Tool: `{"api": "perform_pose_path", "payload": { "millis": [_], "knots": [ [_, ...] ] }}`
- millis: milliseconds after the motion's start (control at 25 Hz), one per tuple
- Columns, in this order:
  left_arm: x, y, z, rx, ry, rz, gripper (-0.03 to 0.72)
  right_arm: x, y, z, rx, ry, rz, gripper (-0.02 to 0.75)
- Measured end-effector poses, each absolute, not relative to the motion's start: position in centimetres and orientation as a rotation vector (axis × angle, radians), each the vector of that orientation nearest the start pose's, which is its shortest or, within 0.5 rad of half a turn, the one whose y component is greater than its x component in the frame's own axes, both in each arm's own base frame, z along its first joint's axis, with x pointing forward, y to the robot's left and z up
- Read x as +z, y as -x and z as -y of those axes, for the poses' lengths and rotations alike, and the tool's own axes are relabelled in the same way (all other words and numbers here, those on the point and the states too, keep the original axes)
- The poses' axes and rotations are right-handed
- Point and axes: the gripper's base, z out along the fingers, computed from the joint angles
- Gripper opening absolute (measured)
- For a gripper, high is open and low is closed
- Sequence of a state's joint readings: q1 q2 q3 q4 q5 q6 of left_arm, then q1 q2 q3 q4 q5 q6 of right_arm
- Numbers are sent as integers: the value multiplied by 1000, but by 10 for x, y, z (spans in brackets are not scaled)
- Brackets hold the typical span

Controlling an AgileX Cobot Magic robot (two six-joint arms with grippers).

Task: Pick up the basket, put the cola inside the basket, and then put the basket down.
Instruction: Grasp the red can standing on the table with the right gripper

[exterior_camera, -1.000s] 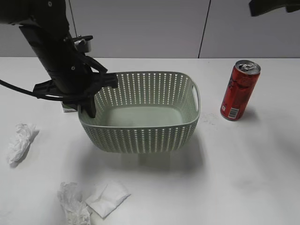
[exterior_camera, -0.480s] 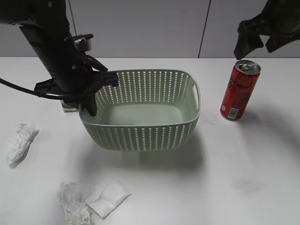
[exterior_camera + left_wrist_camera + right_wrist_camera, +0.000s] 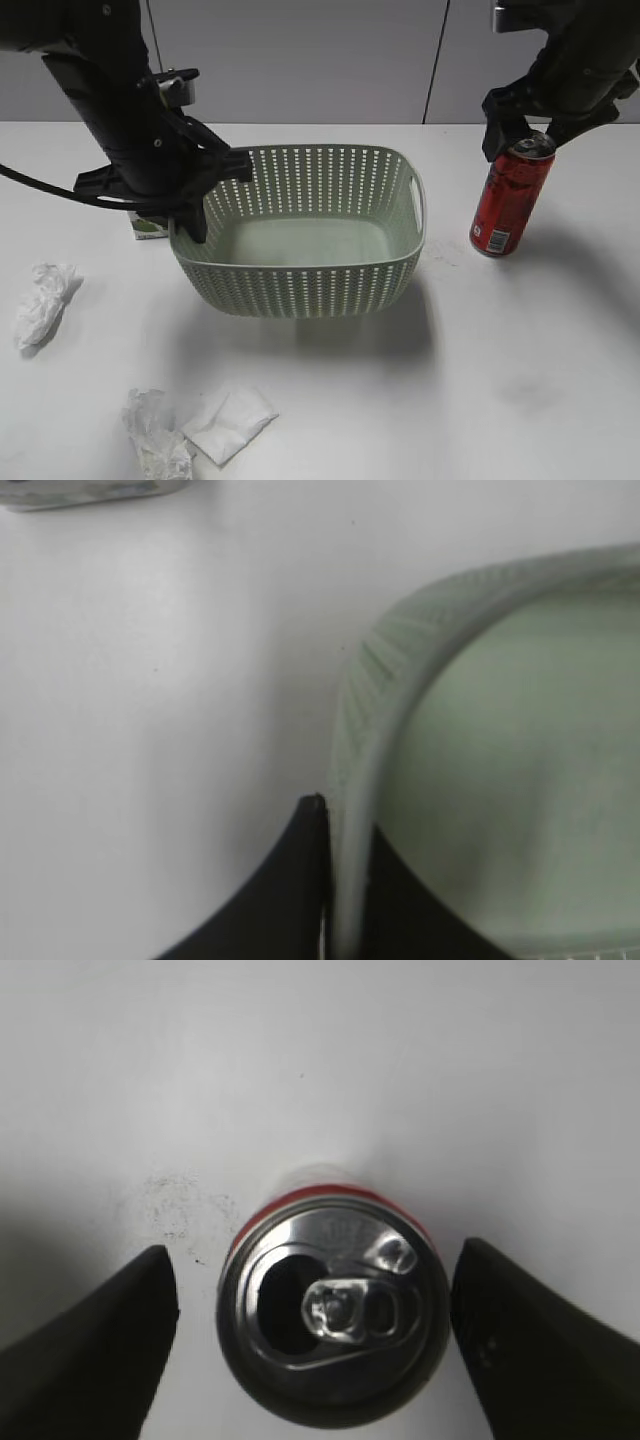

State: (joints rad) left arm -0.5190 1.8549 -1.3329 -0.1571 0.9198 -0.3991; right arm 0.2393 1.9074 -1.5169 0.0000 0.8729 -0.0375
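The pale green basket (image 3: 300,285) is in the middle of the exterior view, and its shadow suggests it hangs slightly above the table. My left gripper (image 3: 190,215) is shut on the basket's left rim, one finger inside and one outside. The left wrist view shows the rim (image 3: 370,710) pinched between the jaws (image 3: 345,880). The red cola can (image 3: 510,200) stands upright on the table to the right of the basket. My right gripper (image 3: 520,135) is open just above the can's top. In the right wrist view its fingers (image 3: 318,1350) flank the silver top (image 3: 335,1305) without touching it.
A small carton (image 3: 148,228) stands behind my left arm, mostly hidden. Crumpled white tissues lie at the left edge (image 3: 42,300) and at the front left (image 3: 155,435), with a folded one (image 3: 230,420) beside them. A grey wall runs along the back.
My right gripper has come down from the upper right to just over the cola can. The basket has risen slightly in my left gripper.
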Motion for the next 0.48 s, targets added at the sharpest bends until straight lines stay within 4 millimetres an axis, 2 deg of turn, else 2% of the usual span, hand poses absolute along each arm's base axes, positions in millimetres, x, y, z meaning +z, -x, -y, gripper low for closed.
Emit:
{"api": "perform_pose_path", "payload": {
  "millis": [320, 480],
  "knots": [
    [210, -319, 195, -326, -58, -2983, -2, 216, -405, -99, 50, 380, -2777, 631],
    [210, -319, 195, -324, -59, -2982, -2, 212, -406, -99, 49, 379, -2788, 568]
  ]
}}
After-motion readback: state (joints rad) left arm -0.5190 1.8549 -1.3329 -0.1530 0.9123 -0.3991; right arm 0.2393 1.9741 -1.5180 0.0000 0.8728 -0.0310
